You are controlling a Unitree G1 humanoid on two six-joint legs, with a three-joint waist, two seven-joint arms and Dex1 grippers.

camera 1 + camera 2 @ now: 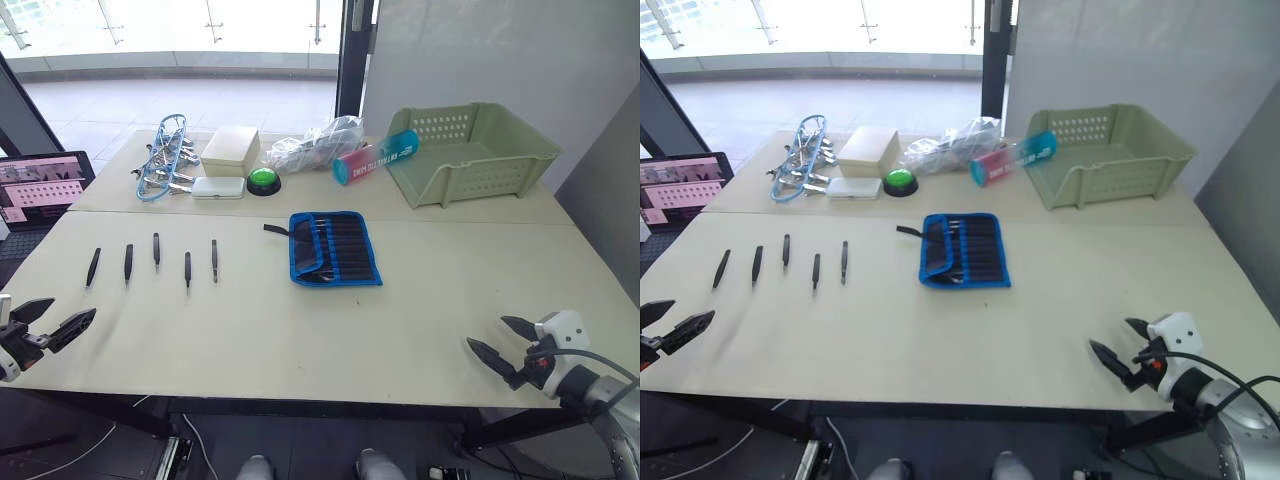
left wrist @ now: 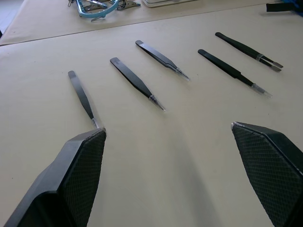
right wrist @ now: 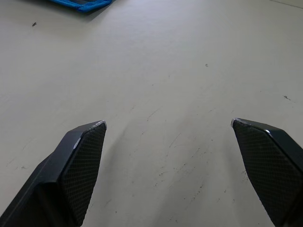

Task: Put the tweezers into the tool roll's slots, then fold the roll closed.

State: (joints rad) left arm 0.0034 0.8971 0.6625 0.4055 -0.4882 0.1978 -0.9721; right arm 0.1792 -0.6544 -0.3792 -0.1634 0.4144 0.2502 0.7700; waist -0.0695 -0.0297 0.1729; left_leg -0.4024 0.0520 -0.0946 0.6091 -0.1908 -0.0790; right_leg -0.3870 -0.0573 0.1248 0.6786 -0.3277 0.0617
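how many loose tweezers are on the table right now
5 slim black pointed metal tweezers, in a row on the beige table on the robot's left, beside the open tool roll. None look hidden.

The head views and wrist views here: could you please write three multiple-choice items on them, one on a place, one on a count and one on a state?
1. The slim black pointed metal tweezers lie where, relative to the black fabric tool roll with blue edging?
A. on the robot's left of it
B. inside it
C. in the basket

2. How many tweezers lie on the beige table?
A. three
B. five
C. seven

3. The tool roll is:
A. folded closed
B. spread open
C. held by a gripper

Key: 1 A, the row lies apart on the left; 2 B, five count out; 3 B, its slots show, and the open left gripper and open right gripper hold nothing.
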